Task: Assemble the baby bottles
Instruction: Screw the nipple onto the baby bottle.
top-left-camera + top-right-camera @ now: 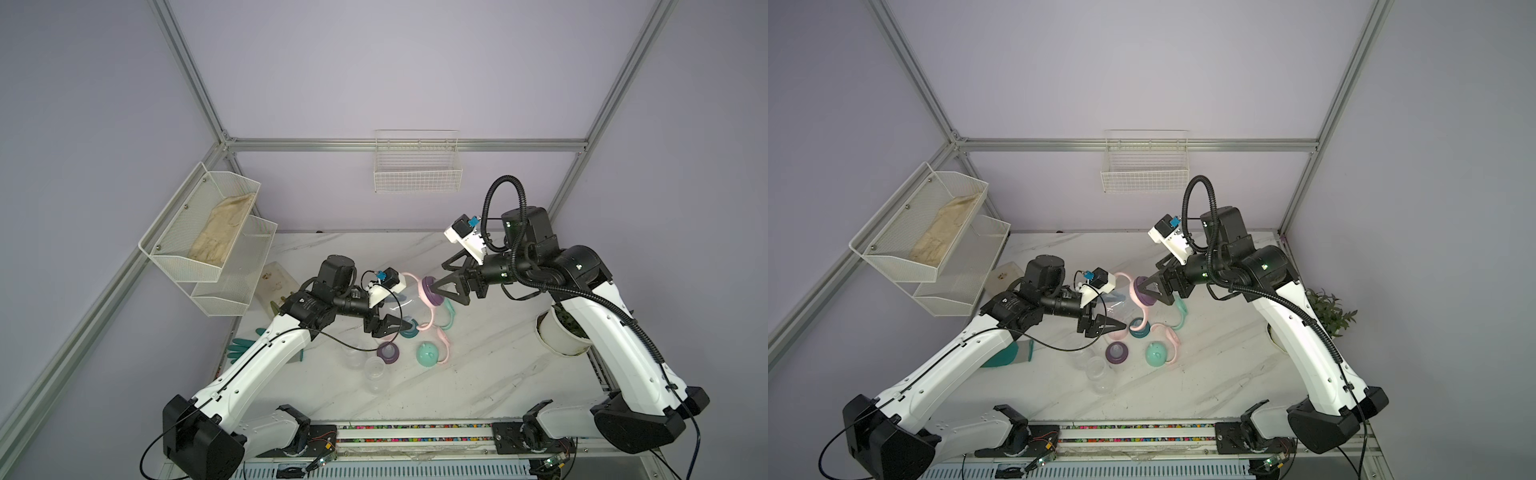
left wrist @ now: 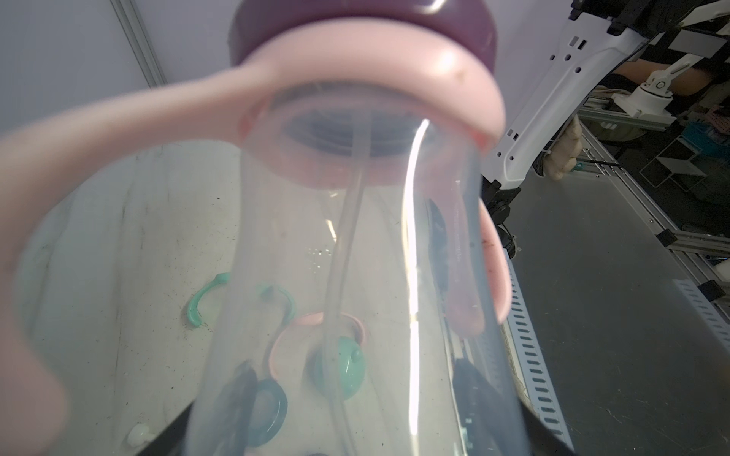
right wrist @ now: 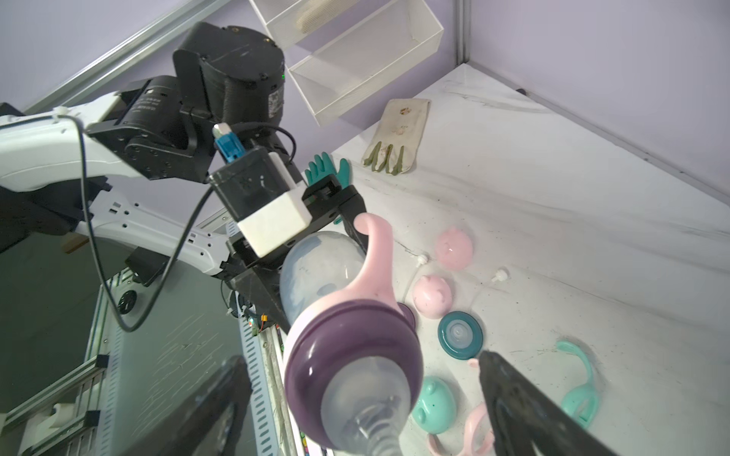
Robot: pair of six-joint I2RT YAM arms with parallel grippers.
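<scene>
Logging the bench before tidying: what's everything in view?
bottle: 1, clear with pink ring and purple collar, held above table
loose bottles: 2, clear, table front
loose collars: 2, purple and teal, table
caps: 3, two pink, one mint, table
loose rings: 2, mint and pink, table
straws: 2, clear, by pink caps
gloves: 2, green and beige, table by rack
rack: 1, white, left wall
basket: 1, white, back wall
plant: 1, green, table's right edge
left gripper: 1, black, shut on bottle
right gripper: 1, black, open around purple collar
</scene>
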